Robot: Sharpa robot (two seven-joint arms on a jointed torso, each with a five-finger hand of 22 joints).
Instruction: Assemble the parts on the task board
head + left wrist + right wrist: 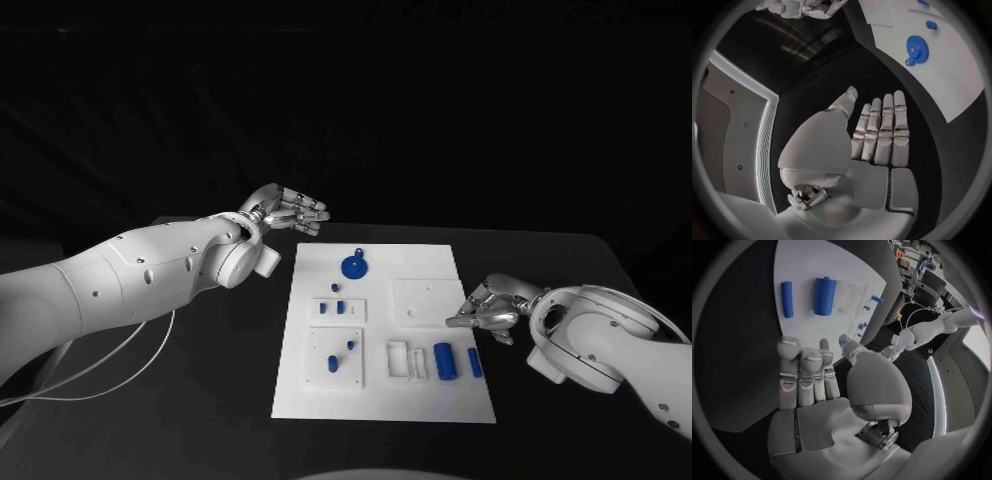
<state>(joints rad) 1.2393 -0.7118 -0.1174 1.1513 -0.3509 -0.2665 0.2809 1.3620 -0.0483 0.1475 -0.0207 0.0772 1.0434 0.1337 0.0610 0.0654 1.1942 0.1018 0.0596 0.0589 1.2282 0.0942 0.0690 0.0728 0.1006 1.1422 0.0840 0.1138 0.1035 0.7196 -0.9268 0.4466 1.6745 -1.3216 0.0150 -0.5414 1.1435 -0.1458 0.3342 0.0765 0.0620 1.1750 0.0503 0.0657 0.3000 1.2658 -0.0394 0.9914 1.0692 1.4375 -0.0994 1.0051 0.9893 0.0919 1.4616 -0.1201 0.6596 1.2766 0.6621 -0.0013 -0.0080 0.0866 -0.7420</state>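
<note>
Head view: the task board lies mid-table, a blue gear at its far end and two blue cylinders near its right edge. The left hand hovers off the far-left corner, holding nothing. The right hand sits at the right edge.

Left wrist view: fingers straight, side by side, empty.

Right wrist view: fingers curled by the board's edge, empty; nothing lies between them and the cylinders.

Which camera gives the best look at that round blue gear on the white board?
The left wrist view: the blue gear appears large, its toothed rim plain. The head view shows it small, lying near the task board's far edge. In the right wrist view I cannot pick it out.
</note>
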